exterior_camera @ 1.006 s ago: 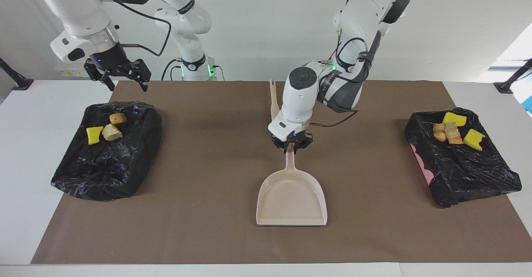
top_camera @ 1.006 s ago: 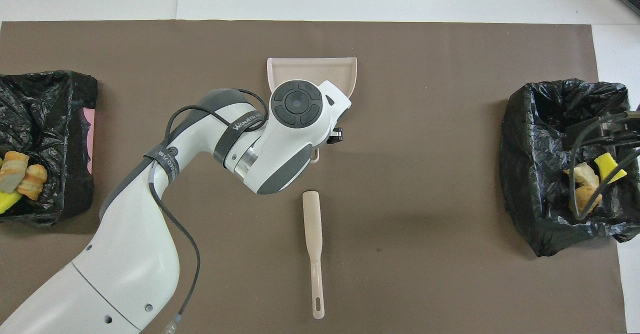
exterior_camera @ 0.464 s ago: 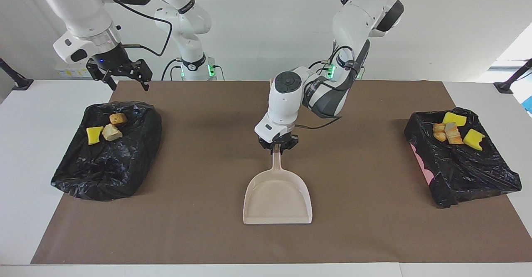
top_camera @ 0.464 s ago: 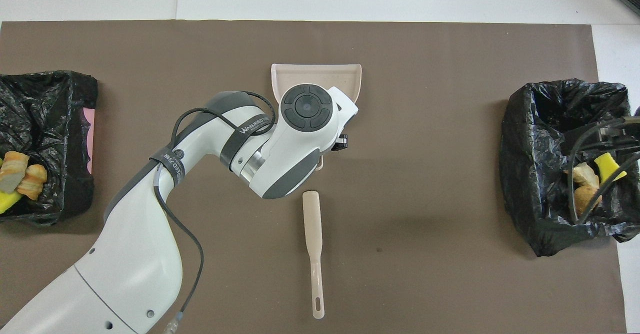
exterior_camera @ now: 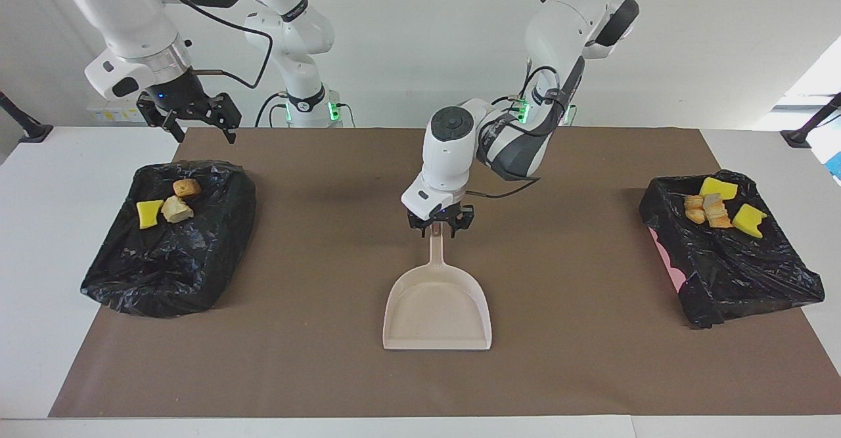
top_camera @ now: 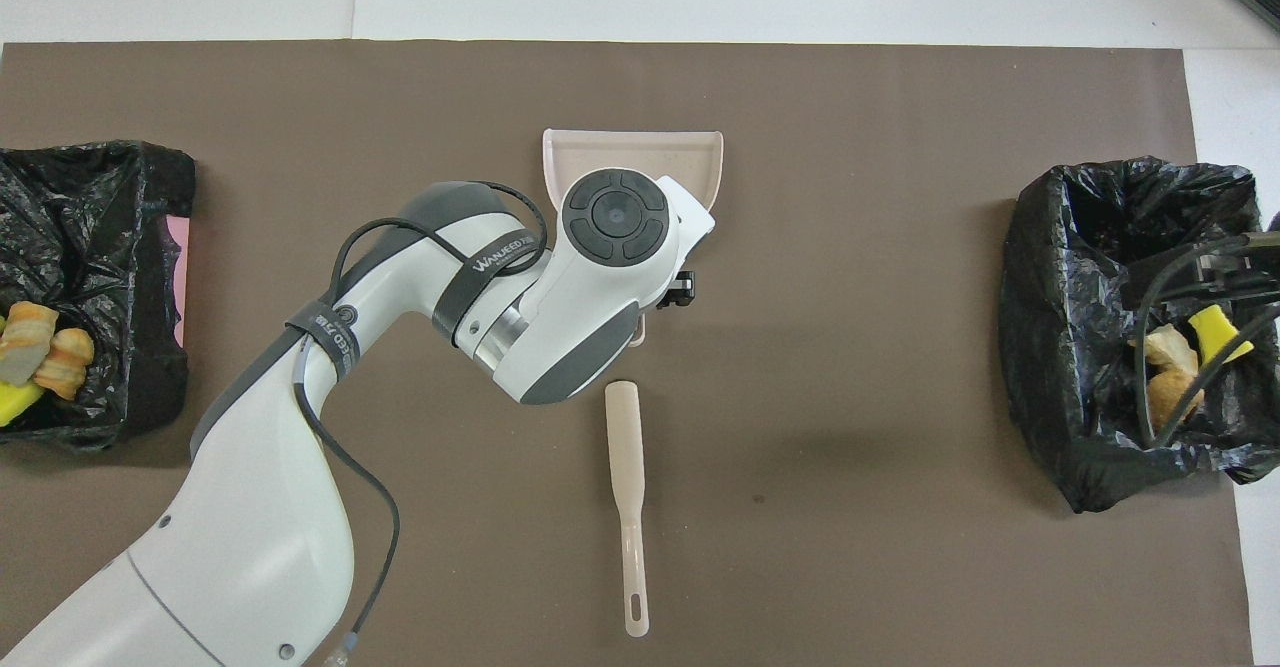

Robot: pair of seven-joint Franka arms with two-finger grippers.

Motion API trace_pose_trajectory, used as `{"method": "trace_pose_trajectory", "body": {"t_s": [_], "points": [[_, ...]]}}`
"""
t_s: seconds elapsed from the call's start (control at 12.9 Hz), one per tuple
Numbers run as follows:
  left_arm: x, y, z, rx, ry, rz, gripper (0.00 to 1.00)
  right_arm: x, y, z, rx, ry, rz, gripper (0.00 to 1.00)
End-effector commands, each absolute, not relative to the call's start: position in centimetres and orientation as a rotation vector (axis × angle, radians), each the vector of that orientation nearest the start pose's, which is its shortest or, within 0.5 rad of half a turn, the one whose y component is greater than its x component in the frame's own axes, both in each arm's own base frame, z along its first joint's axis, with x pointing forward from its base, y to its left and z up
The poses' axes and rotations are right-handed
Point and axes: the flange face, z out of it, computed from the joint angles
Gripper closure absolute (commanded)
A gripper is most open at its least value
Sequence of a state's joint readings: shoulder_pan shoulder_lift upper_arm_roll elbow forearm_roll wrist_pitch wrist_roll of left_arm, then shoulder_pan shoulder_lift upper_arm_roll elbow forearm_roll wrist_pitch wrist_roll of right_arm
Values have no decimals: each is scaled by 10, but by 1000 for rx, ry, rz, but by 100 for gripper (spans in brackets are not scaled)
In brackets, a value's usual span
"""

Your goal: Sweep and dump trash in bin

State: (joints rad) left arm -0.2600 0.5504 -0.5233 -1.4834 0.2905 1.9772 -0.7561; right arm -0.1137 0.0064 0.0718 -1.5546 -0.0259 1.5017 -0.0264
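We see a brown mat [exterior_camera: 315, 359] covering a white table [exterior_camera: 39, 241], with a white wall past the robots. The trash [exterior_camera: 164, 207] sits in small heaps, with no clear long axis, inside two black-lined bins [exterior_camera: 164, 274] at either end. The left gripper [exterior_camera: 438, 226] stands open over the beige dustpan [exterior_camera: 437, 310] handle. The right gripper [exterior_camera: 190, 117] hangs open above its bin, waiting.

Left gripper [exterior_camera: 439, 226] over the dustpan [exterior_camera: 437, 306] handle, jaws seemingly parted; right gripper [exterior_camera: 194, 117] waits.
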Motion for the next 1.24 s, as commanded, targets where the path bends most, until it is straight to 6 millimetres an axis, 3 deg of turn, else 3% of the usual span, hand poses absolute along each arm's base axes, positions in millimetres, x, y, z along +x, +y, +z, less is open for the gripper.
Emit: {"method": "trace_pose_trajectory", "body": {"t_s": [0.0,0.23,0.39,0.54,0.77,1.01,1.16], "points": [[543,-395,429,-3059,79,-68,0,545,-25,625,-3153,47,68,0],[540,-339,463,-3024,105,-75,0,544,-25,624,-3149,46,73,0],[535,-281,502,-3090,169,-49,0,544,-25,624,-3151,44,73,0],[522,-230,531,-3096,247,-53,0,544,-25,624,-3151,44,73,0],[519,-153,574,-3094,305,-16,0,544,-25,624,-3151,46,73,0],[519,-94,633,-3099,293,-42,0,544,-25,624,-3151,44,73,0],[520,-76,667,-3105,359,-44,0,544,-25,624,-3151,46,73,0]]}}
